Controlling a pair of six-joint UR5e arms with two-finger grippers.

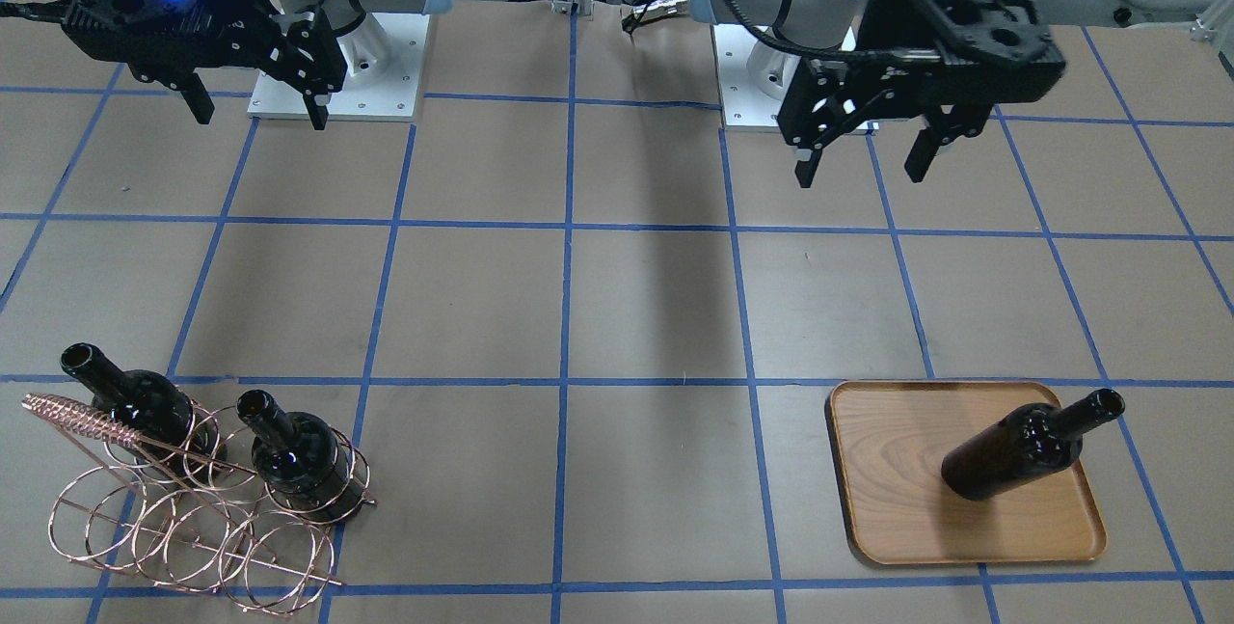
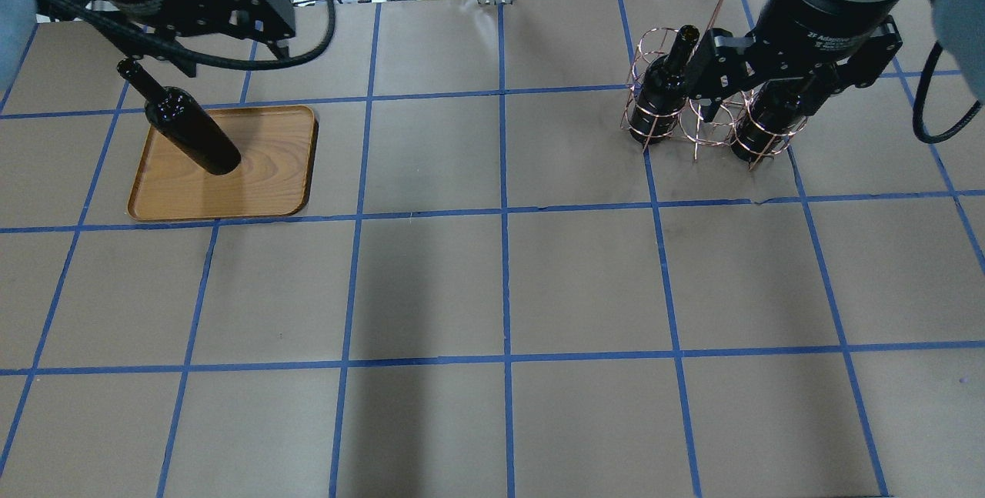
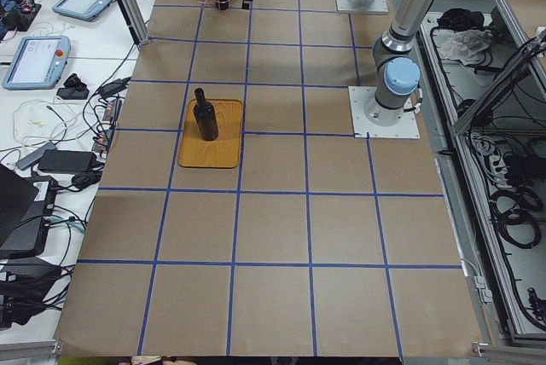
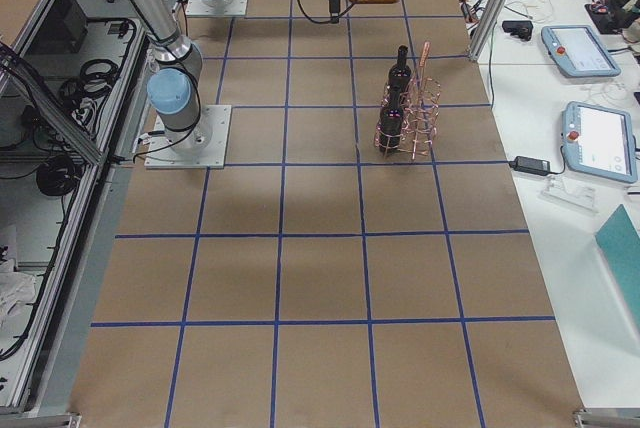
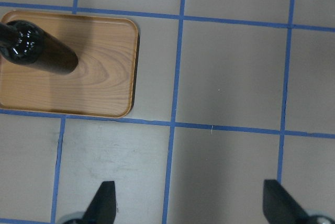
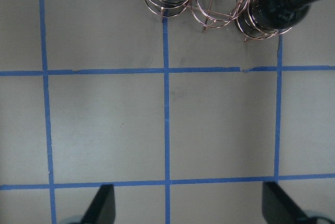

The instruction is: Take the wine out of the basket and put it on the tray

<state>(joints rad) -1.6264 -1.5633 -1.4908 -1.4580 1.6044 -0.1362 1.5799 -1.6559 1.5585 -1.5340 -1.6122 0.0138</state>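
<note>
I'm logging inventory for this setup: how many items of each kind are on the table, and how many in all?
Wine bottles: 3 (1 on the tray, 2 in the basket)
Tray: 1
Basket: 1
Total: 5

The dark, almost black glass wine bottle [image 1: 1012, 455] is smooth and glossy, with bright glints at its shoulder. The flat rectangular light-brown tray [image 1: 897, 441] shows wood grain with a satin finish and a darker rim. The rose-gold wire basket [image 1: 183, 532] is thin, shiny metal. My desk [image 1: 656, 306] wears matt brown paper gridded with smooth blue tape [image 1: 569, 315]. My left gripper [image 1: 863, 166] and right gripper [image 1: 258, 111] have matt black jaws.
</note>
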